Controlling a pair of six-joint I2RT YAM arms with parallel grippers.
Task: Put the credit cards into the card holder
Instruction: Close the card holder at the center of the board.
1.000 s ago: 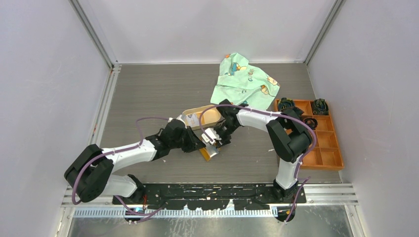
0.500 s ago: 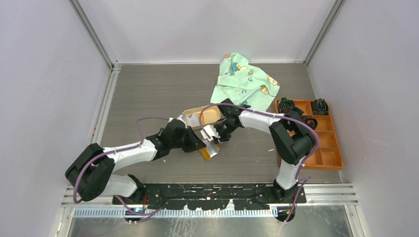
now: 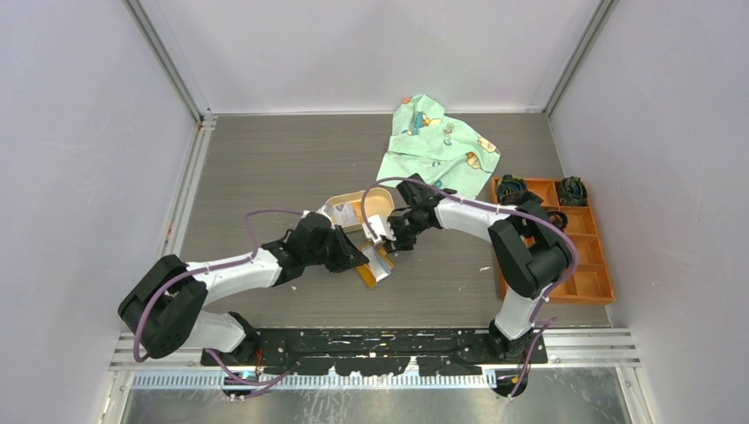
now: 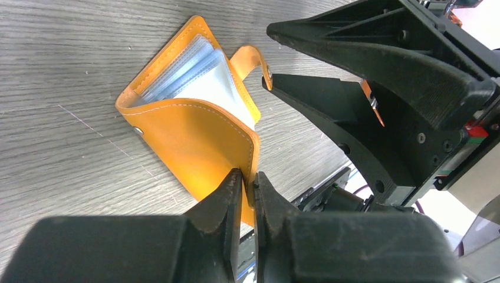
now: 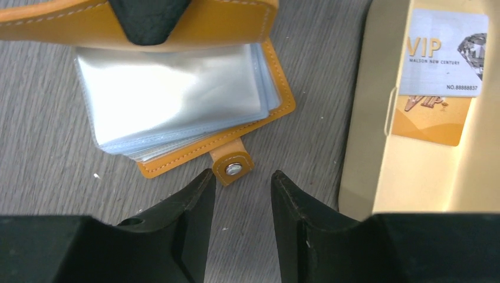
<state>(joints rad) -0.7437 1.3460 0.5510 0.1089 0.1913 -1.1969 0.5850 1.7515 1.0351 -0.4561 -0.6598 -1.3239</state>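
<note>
The card holder is held open on the table: its upper cover is pinched at the edge by the left gripper, claw pressed tight on the leather, the clear sleeves fanned out beneath. The right gripper is poised just above the snap tab, jaws spread, nothing between them. The credit cards are seen lying in the tan tray just beside the holder, a whitish one overlapping an orange one
</note>
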